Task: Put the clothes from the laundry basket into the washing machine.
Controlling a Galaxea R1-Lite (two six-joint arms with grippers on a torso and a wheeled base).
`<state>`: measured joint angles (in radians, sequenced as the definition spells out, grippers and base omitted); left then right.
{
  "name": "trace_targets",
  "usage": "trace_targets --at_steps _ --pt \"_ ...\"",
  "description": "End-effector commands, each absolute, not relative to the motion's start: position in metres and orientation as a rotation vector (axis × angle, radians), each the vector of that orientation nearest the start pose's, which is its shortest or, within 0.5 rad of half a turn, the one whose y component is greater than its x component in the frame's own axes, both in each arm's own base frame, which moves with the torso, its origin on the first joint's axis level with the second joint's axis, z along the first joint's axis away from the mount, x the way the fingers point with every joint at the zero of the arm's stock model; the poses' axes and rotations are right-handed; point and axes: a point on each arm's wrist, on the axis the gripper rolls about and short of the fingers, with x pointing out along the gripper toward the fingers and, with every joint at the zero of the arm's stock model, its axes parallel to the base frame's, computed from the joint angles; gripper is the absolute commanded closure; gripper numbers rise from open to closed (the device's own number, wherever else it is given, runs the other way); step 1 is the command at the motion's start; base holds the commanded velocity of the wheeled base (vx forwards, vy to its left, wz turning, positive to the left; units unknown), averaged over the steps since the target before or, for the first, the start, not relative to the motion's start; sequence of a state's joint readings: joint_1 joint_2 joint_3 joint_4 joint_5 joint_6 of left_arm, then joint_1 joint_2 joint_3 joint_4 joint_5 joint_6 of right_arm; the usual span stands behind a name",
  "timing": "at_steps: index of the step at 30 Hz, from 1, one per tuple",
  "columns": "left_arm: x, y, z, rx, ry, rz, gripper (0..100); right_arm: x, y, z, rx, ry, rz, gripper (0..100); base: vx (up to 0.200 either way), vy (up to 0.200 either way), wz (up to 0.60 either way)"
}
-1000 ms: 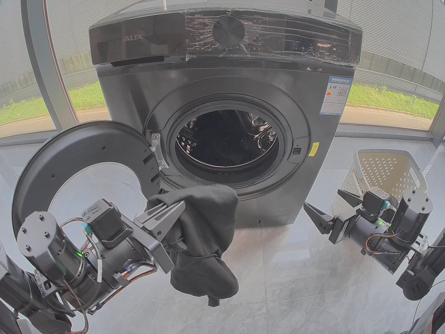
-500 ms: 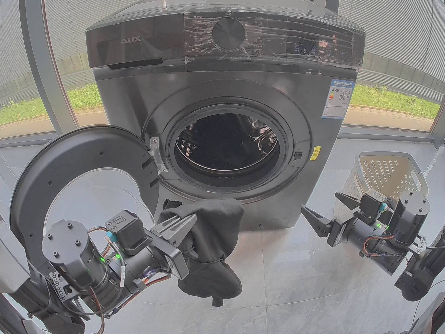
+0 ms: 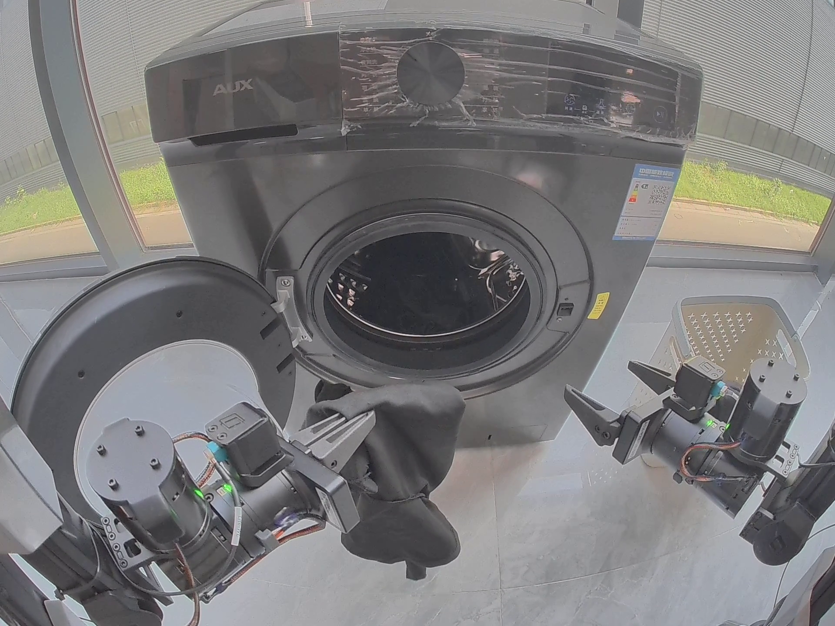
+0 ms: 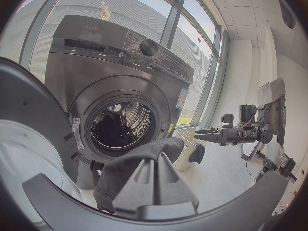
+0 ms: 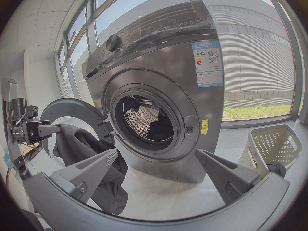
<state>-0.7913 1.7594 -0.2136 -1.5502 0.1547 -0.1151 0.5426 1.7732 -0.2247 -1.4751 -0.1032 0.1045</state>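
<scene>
A grey front-loading washing machine (image 3: 417, 176) stands ahead, its round door (image 3: 148, 349) swung wide to the left and its drum (image 3: 426, 297) dark inside. My left gripper (image 3: 358, 423) is shut on a black garment (image 3: 409, 471) that hangs just below and in front of the drum opening. The left wrist view has the closed fingers (image 4: 154, 167) pinching the black garment (image 4: 138, 156). My right gripper (image 3: 622, 393) is held open and empty, low to the right of the machine, its open jaws framing the drum (image 5: 147, 122). The white laundry basket (image 3: 739, 328) sits behind that arm.
The basket (image 5: 272, 141) leans on the floor by the machine's right side, with a dark item (image 5: 277, 168) at its mouth. Pale tiled floor (image 3: 565, 532) lies free between the arms. Glass walls stand behind the machine.
The whole picture has shifted: the camera has come nearer to the machine. The left arm with the garment has edged right towards the opening. The right gripper stays open in much the same place.
</scene>
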Motion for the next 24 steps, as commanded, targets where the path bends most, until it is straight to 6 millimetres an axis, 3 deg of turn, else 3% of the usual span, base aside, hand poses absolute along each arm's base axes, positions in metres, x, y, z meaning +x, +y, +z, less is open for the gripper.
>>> trace_targets --at_steps 1,5,14,20,24 --pt "0.17 -0.168 0.122 -0.112 0.035 -0.639 100 0.208 0.123 0.113 0.079 0.093 0.437 0 0.2 0.0 0.0" --pt "0.167 -0.17 0.121 -0.111 0.041 -0.649 100 0.208 0.123 0.113 0.078 0.095 0.437 0 0.2 0.0 0.0" --pt "0.161 -0.183 0.116 -0.116 0.062 -0.714 100 0.208 0.125 0.115 0.081 0.086 0.444 0 0.0 0.0 0.0" --pt "0.196 -0.202 0.09 -0.068 0.108 -0.668 100 0.208 0.126 0.115 0.082 0.085 0.45 0 0.0 0.0 0.0" --pt "0.241 -0.214 0.087 -0.114 0.058 -0.67 100 0.207 0.126 0.116 0.082 0.084 0.452 0 0.0 0.0 0.0"
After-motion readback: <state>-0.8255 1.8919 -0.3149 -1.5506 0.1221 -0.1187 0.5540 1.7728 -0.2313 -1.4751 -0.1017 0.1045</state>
